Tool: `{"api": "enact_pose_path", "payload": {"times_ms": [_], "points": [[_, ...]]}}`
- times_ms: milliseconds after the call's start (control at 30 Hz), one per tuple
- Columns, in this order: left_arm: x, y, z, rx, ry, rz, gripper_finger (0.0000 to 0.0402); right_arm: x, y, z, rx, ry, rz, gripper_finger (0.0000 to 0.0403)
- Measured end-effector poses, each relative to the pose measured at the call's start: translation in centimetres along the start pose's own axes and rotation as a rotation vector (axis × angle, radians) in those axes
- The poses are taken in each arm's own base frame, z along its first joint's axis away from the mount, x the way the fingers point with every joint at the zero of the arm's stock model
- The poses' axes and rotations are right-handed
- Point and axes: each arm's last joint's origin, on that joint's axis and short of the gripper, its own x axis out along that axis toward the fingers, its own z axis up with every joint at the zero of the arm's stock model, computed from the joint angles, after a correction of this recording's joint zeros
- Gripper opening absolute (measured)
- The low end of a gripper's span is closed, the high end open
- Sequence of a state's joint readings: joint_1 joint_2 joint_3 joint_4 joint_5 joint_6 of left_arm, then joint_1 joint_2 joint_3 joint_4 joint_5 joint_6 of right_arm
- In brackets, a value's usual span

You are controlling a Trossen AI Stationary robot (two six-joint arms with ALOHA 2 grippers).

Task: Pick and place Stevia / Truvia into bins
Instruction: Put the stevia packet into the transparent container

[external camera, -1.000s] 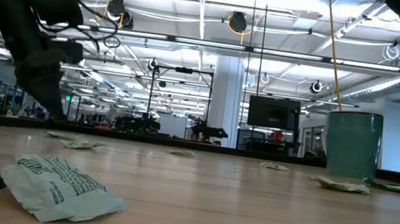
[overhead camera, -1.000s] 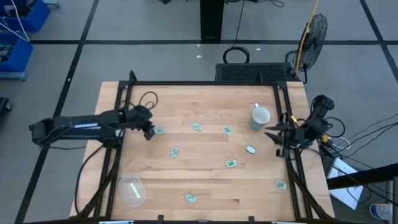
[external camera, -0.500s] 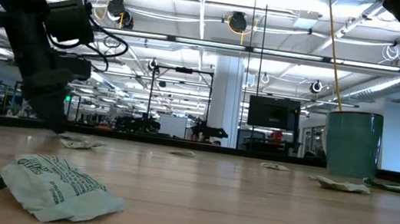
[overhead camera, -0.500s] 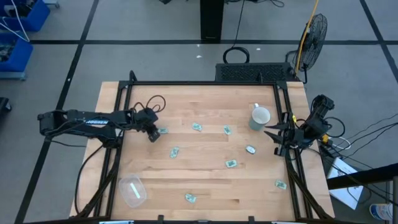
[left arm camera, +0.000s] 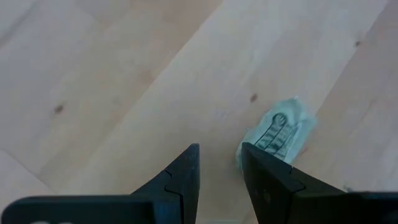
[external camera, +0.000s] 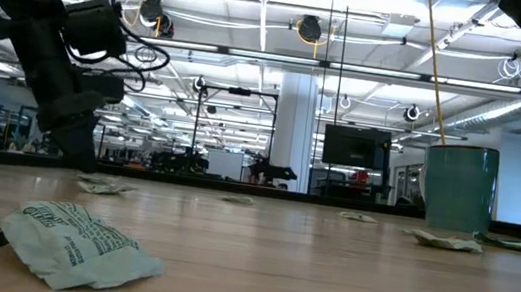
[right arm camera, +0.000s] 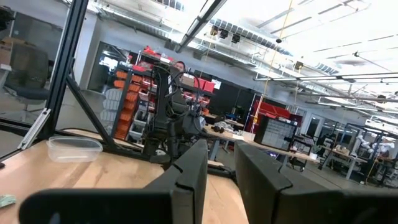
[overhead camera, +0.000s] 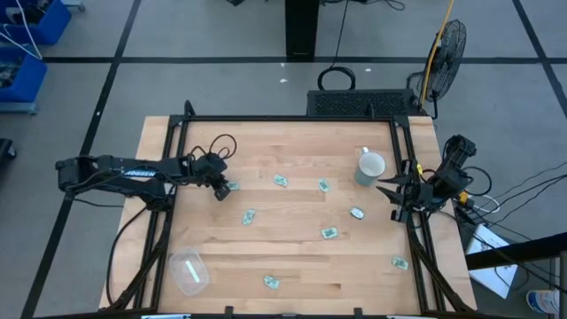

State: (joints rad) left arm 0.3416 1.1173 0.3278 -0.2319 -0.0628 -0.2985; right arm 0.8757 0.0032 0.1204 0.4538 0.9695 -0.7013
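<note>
Several pale green and white sachets lie flat on the wooden table, among them one at the left [overhead camera: 229, 186], one [overhead camera: 281, 181], one [overhead camera: 249, 215] and one [overhead camera: 330, 232]. The clear round tub [overhead camera: 189, 270] stands near the front left corner, nothing in it. My left gripper [overhead camera: 219, 190] is low over the table just left of the left sachet [left arm camera: 278, 132], narrowly open, nothing between its fingers. My right gripper [overhead camera: 394, 200] waits at the table's right edge, narrowly open and empty. My left gripper points down at the table, and one finger [left arm camera: 261, 174] stands right beside the sachet's near end [left arm camera: 245, 149]. That finger hides the end, so I cannot tell whether it touches it. The sachet lies flat on the table, outside the gap.
A teal mug [overhead camera: 370, 167] stands at the far right, a small white oval piece [overhead camera: 357, 213] in front of it. More sachets lie near the front edge [overhead camera: 271, 282] and front right [overhead camera: 399, 262]. A black frame [overhead camera: 173, 142] runs along the table's sides.
My left gripper has gone toward the table's right edge and down, nearing the left sachet, most of the way in the first half second. The left sachet has been pushed a little to the right; the others have stayed where they were.
</note>
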Motion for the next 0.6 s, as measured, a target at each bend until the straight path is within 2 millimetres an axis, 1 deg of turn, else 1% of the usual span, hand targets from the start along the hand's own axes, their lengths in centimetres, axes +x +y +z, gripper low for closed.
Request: {"api": "enact_pose_path", "payload": {"times_ms": [167,300,367,500,533,600], "points": [[1.0,0.0,-0.3,0.003,0.020,0.007,0.0122,0.0,0.0,0.0,0.000,0.000,0.000,0.0073],[1.3,0.0,-0.3,0.057,0.022,0.006,0.0116,0.0,0.0,0.0,0.000,0.000,0.000,0.0073],[1.3,0.0,-0.3,0.092,0.022,0.002,0.0097,0.0,0.0,0.0,0.000,0.000,0.000,0.0073],[1.3,-0.2,-0.3,0.137,0.022,-0.017,0.0019,0.0,0.0,0.0,0.000,0.000,0.001,0.0073],[1.3,-0.3,-0.3,0.146,0.019,-0.019,0.0011,0.0,0.0,0.0,0.000,0.000,0.001,0.0073],[1.2,-0.8,-0.1,0.182,0.016,-0.027,0.0008,0.0,0.0,0.0,0.000,0.000,0.001,0.0073]]}}
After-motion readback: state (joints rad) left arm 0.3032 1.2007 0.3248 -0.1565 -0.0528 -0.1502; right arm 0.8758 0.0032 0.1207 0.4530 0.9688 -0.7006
